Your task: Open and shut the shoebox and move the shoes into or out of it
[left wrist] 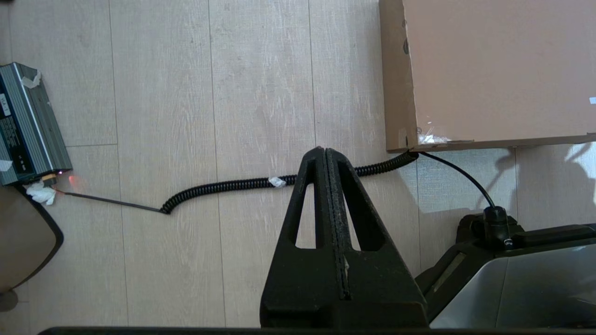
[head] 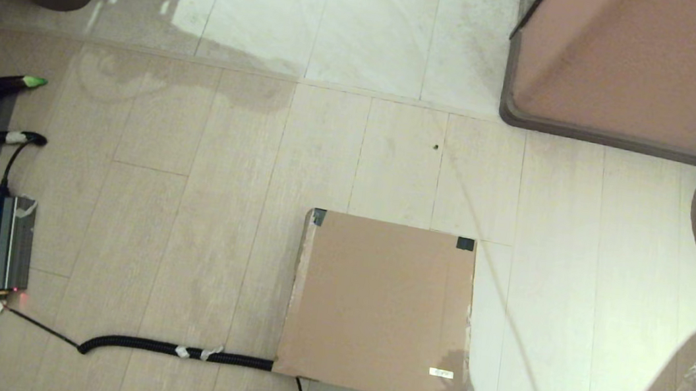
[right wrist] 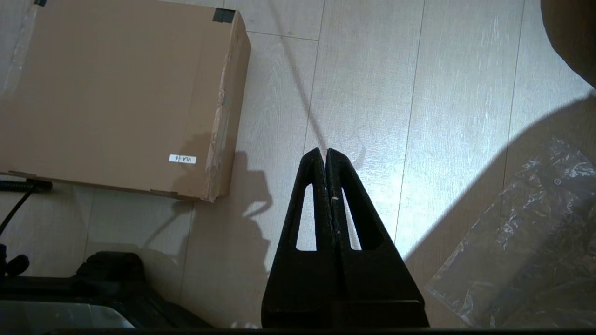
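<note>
The brown cardboard shoebox [head: 380,309] lies on the floor with its lid down, black tape on its two far corners and a small white label near its front right corner. No shoes show in any view. My left gripper [left wrist: 325,150] is shut and empty, hanging above the floor off the shoebox's [left wrist: 493,70] near left corner. My right gripper [right wrist: 324,151] is also shut and empty, above bare floor to the right of the shoebox [right wrist: 116,93]. Neither arm appears in the head view.
A coiled black cable [head: 169,350] runs from a grey power unit [head: 2,243] at the left to the box's near left corner. A large pinkish-tan block with grey rim [head: 649,66] stands far right. A clear plastic sheet [right wrist: 526,242] lies on the right.
</note>
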